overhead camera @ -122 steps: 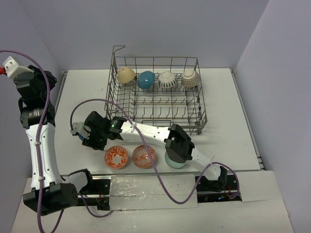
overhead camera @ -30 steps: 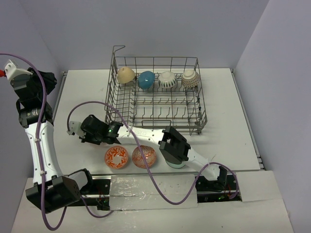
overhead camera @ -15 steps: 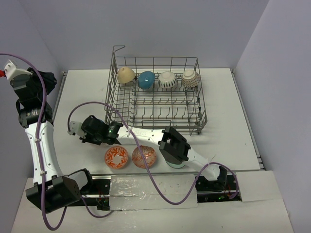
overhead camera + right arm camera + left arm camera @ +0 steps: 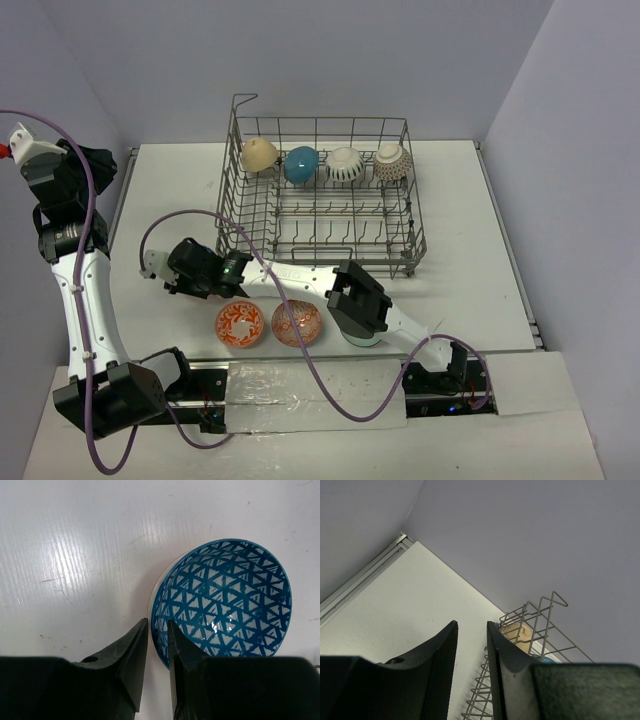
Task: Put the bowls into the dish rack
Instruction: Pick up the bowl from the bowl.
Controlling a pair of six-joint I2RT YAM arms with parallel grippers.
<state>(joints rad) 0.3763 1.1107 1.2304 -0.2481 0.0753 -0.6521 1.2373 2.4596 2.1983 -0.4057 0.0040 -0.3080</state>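
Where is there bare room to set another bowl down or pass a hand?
Free: the table right of the dish rack, the table's far left corner, the rack's front rows. Crowded: the near edge, with bowls and the right arm, and the rack's back row.

Showing glossy glazed ceramic on the blue-white patterned bowl (image 4: 222,600), catching small bright glints inside. Showing bare grey metal wire throughout the dish rack (image 4: 320,238). Showing a smooth white table (image 4: 75,540), faintly scuffed, slightly shiny.

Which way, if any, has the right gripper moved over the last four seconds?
Yes. In the top view the right gripper has shifted slightly toward the back, closer to the front-left corner of the dish rack.
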